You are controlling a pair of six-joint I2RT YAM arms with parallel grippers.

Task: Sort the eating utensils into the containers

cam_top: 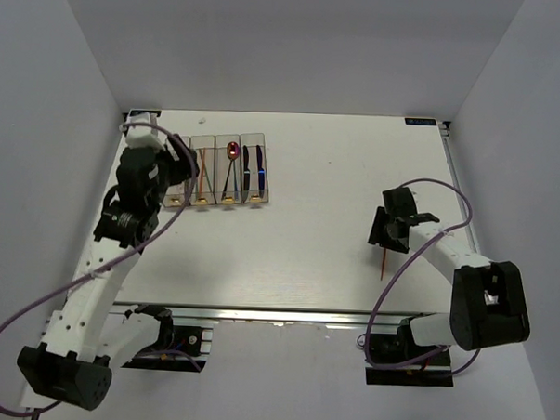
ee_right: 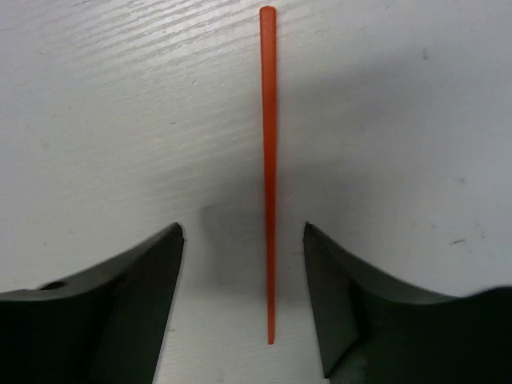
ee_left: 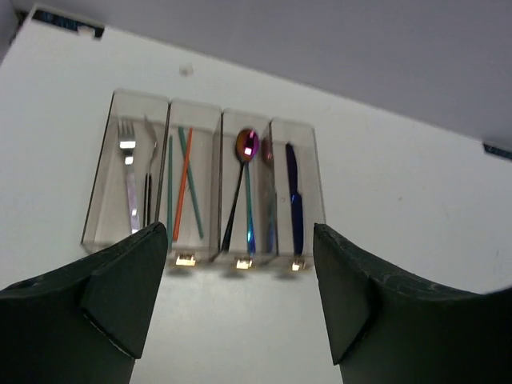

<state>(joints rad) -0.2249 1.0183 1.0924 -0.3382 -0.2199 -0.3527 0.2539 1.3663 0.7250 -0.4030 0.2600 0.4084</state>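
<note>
Four joined clear bins (cam_top: 215, 200) stand at the far left; in the left wrist view (ee_left: 96, 200) they hold two silver forks (ee_left: 128, 172), green and orange chopsticks (ee_left: 186, 180), a pink-bowled spoon (ee_left: 246, 146) with a dark spoon, and blue and black knives (ee_left: 294, 196). My left gripper (ee_left: 240, 300) is open and empty, hovering before the bins' gold tabs (ee_left: 244, 262). One orange chopstick (ee_right: 268, 172) lies flat on the table at the right (cam_top: 385, 262). My right gripper (ee_right: 242, 280) is open, low over it, one finger on each side of its thin end.
White walls enclose the table on three sides. The table's front rail (cam_top: 285, 314) runs along the near edge by the arm bases. Purple cables (cam_top: 429, 193) loop off both arms.
</note>
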